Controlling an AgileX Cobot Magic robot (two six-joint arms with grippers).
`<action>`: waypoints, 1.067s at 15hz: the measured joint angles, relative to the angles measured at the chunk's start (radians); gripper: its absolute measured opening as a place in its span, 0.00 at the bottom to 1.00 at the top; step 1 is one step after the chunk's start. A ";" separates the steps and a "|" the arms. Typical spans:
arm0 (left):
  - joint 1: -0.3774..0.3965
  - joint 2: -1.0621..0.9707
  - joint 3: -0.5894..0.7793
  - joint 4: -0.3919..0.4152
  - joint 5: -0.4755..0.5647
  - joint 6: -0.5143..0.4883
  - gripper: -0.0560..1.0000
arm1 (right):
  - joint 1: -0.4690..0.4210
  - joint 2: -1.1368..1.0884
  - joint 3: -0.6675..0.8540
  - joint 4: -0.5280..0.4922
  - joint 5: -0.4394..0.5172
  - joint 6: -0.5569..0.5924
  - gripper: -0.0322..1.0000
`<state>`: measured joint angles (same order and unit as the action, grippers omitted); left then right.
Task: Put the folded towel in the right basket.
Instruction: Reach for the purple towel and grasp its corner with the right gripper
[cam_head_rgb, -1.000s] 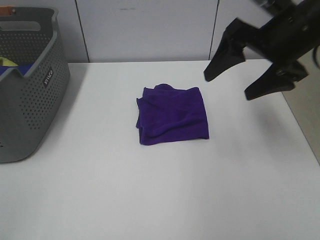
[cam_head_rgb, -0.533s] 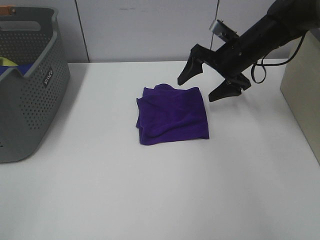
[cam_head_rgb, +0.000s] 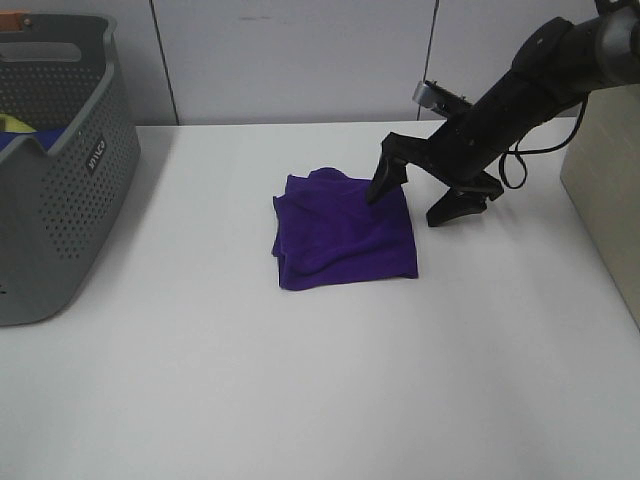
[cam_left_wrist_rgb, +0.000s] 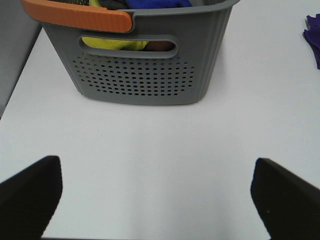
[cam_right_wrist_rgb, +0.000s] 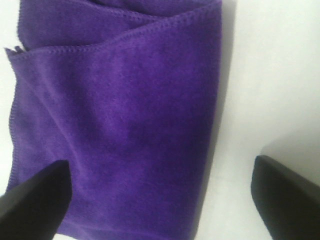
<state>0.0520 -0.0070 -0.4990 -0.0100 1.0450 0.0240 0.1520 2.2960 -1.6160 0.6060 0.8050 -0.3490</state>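
Observation:
A folded purple towel (cam_head_rgb: 345, 232) lies on the white table near its middle. My right gripper (cam_head_rgb: 415, 200) is open and low over the towel's far right corner; one finger is over the towel, the other over bare table to its right. In the right wrist view the towel (cam_right_wrist_rgb: 115, 120) fills most of the frame between the two dark fingertips (cam_right_wrist_rgb: 35, 200). My left gripper (cam_left_wrist_rgb: 157, 200) is open over bare table, facing a grey basket (cam_left_wrist_rgb: 140, 65). A beige box-like thing (cam_head_rgb: 610, 190) stands at the right edge; a right basket cannot be made out.
The grey perforated basket (cam_head_rgb: 55, 170) with an orange handle stands at the table's far left, holding yellow and blue cloth. A sliver of the purple towel (cam_left_wrist_rgb: 314, 35) shows in the left wrist view.
My right arm has swung down and left from high at the right. Its open gripper now straddles the towel's far right corner. The towel has not moved.

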 joint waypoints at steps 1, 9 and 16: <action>0.000 0.000 0.000 0.000 0.000 0.000 0.99 | 0.000 0.000 -0.002 -0.027 0.000 0.023 0.95; 0.000 0.000 0.000 0.000 0.000 0.000 0.99 | 0.000 0.042 -0.018 0.088 0.020 0.039 0.84; 0.000 0.000 0.000 0.000 0.000 0.000 0.99 | 0.140 0.111 -0.020 0.223 -0.074 0.034 0.09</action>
<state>0.0520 -0.0070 -0.4990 -0.0100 1.0450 0.0240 0.2920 2.4070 -1.6360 0.8290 0.7310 -0.3150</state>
